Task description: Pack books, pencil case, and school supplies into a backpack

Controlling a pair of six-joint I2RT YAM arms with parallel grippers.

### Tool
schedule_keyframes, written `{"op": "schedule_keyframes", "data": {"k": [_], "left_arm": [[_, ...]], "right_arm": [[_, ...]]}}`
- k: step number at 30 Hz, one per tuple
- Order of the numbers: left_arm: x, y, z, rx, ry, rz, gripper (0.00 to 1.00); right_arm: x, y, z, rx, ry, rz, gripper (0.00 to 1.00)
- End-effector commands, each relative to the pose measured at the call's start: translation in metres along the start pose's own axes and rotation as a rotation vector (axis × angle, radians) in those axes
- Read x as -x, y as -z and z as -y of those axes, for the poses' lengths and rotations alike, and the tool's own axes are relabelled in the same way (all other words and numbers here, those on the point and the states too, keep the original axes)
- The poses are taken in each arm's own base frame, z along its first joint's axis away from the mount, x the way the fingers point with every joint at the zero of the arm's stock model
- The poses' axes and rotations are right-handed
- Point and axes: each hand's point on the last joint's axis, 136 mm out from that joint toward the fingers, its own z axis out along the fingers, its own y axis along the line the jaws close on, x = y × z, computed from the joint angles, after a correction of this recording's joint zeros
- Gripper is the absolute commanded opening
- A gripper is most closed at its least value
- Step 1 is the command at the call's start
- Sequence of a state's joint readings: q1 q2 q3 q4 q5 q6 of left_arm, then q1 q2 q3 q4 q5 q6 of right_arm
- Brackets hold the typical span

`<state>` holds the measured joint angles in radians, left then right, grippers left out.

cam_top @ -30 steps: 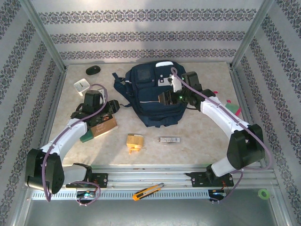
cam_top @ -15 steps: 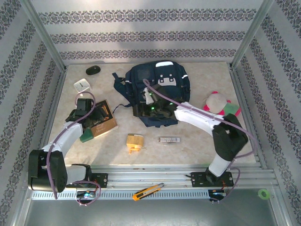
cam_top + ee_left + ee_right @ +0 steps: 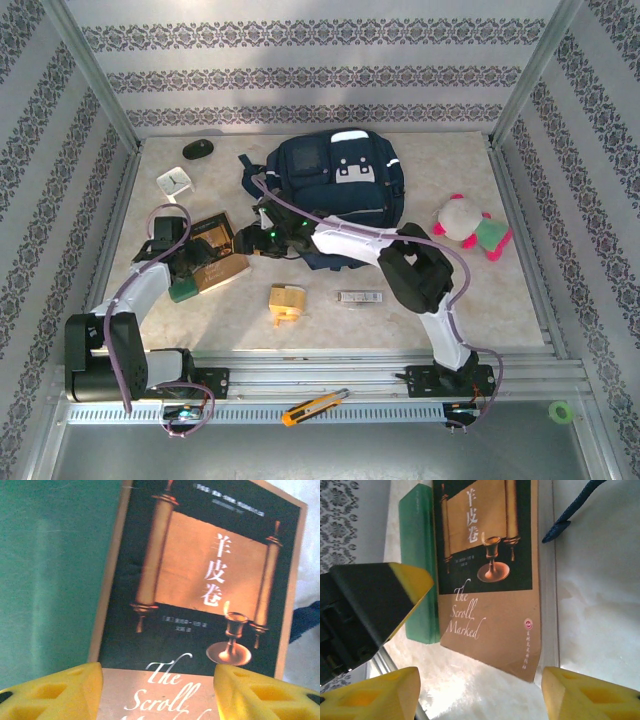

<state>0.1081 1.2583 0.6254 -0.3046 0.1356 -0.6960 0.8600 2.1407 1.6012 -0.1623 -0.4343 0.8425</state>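
The brown book (image 3: 220, 262) with a dark cover and gold scroll picture lies left of the navy backpack (image 3: 335, 185), partly on a flat green pencil case (image 3: 417, 555). My left gripper (image 3: 157, 690) hangs open just over the book's (image 3: 200, 580) lower cover, its yellow fingertips standing either side of the title. My right gripper (image 3: 480, 695) is open near the book's (image 3: 485, 555) bottom corner, holding nothing. In the top view the left gripper (image 3: 183, 255) is at the book's left and the right gripper (image 3: 248, 240) at its right. The tan-yellow block (image 3: 287, 302) and silver bar (image 3: 358, 297) lie on the table in front.
A white clock (image 3: 173, 180) and a black mouse (image 3: 197, 149) sit at the back left. A pink-green plush (image 3: 470, 225) lies right of the backpack. A dark blue strap (image 3: 570, 515) trails beside the book. An orange cutter (image 3: 315, 405) rests on the front rail.
My right arm has swung left from the backpack across to the book's right edge. My left gripper has drawn back a little to the left. Both jaws have widened slightly.
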Motion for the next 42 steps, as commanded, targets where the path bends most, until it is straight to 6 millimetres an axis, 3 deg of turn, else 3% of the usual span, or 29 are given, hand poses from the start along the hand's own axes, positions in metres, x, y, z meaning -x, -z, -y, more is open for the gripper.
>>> {"op": "schedule_keyframes", "data": {"k": [1, 8, 17, 23, 32, 42], "left_arm": [[-0.011, -0.004, -0.026, 0.086, 0.013, -0.044, 0.60], [-0.006, -0.003, -0.043, 0.130, 0.018, -0.035, 0.60], [0.011, 0.015, 0.004, -0.069, -0.005, -0.012, 0.58], [0.012, 0.015, 0.026, -0.171, 0.011, -0.038, 0.58], [-0.004, -0.013, -0.001, -0.061, 0.054, -0.092, 0.58], [0.003, -0.004, -0.042, 0.147, 0.001, -0.013, 0.62]], "right_arm": [[0.001, -0.009, 0.011, -0.055, -0.018, -0.021, 0.65], [-0.001, -0.023, 0.022, -0.120, -0.005, -0.054, 0.65], [0.000, -0.042, 0.032, -0.170, -0.005, -0.087, 0.60], [-0.002, -0.052, 0.039, -0.195, -0.008, -0.119, 0.51], [-0.007, -0.055, 0.063, -0.287, -0.034, -0.131, 0.35], [-0.009, -0.055, 0.070, -0.303, -0.046, -0.134, 0.26]]}}
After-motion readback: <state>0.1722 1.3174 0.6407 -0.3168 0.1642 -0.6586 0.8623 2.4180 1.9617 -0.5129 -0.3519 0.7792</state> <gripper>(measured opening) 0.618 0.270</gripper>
